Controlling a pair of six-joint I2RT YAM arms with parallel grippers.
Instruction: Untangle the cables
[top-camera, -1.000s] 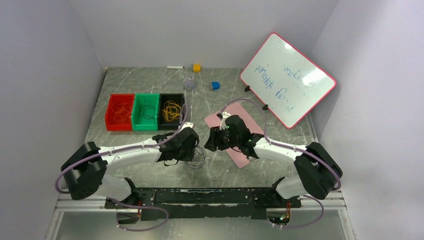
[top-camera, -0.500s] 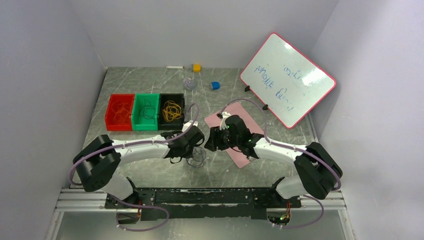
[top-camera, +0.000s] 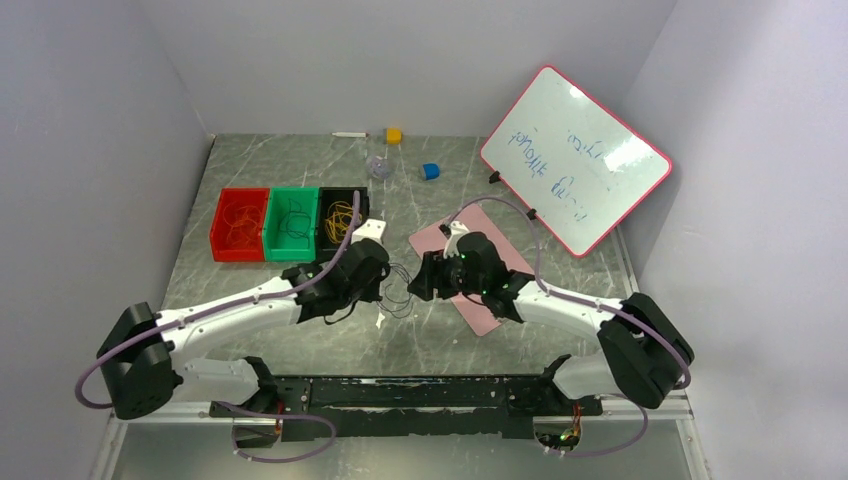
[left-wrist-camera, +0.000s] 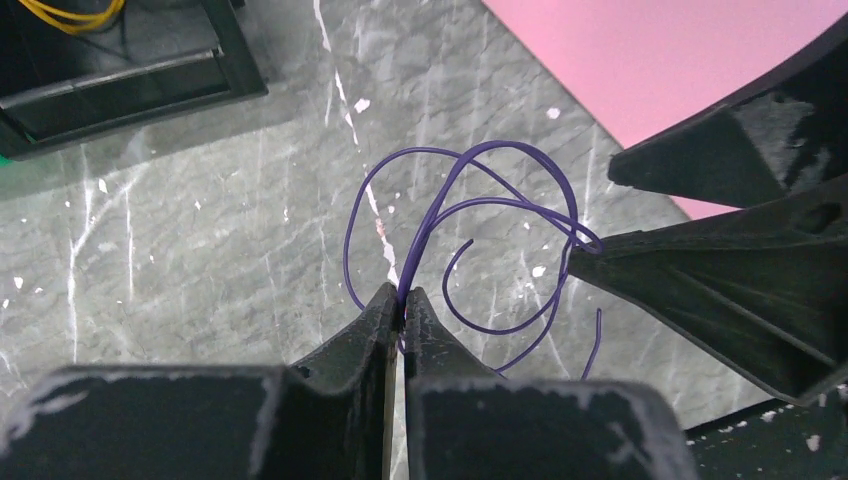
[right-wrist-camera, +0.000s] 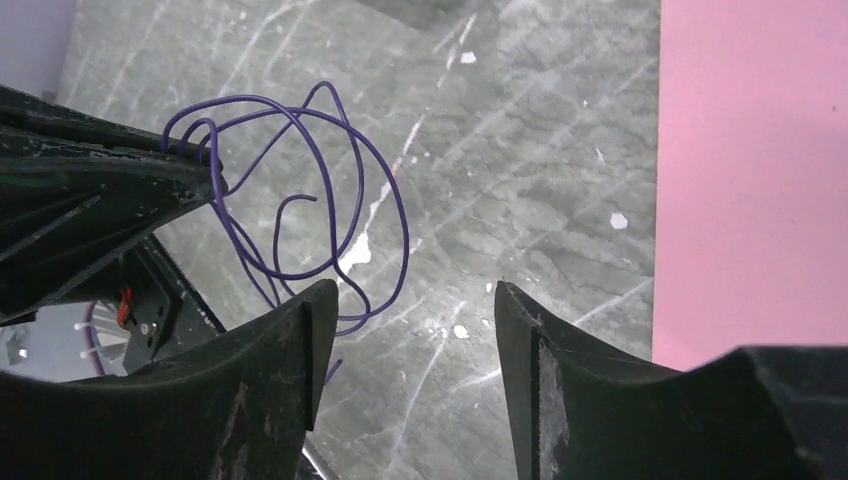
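A thin purple cable (left-wrist-camera: 480, 230) curls into a few loose loops just above the grey marble table (top-camera: 300, 160), between the two grippers. My left gripper (left-wrist-camera: 402, 295) is shut on one strand of it, which rises straight out of the pinched fingertips. In the top view the cable (top-camera: 398, 290) hangs between the left gripper (top-camera: 383, 283) and the right gripper (top-camera: 418, 285). My right gripper (right-wrist-camera: 415, 295) is open with only bare table between its fingers. The cable (right-wrist-camera: 300, 200) loops past the outside of its left finger (right-wrist-camera: 290, 340).
Three bins stand at the left: a red bin (top-camera: 240, 257) with orange-red cables, a green bin (top-camera: 291, 255) with dark ones, and a black bin (top-camera: 340, 191) with yellow cables (top-camera: 340, 215). A pink mat (top-camera: 432, 240) lies under the right arm. A whiteboard (top-camera: 575, 160) leans at the back right.
The left gripper has gone from open to shut on the purple cable and moved up and away from the near edge. The right gripper's jaws have widened a little.
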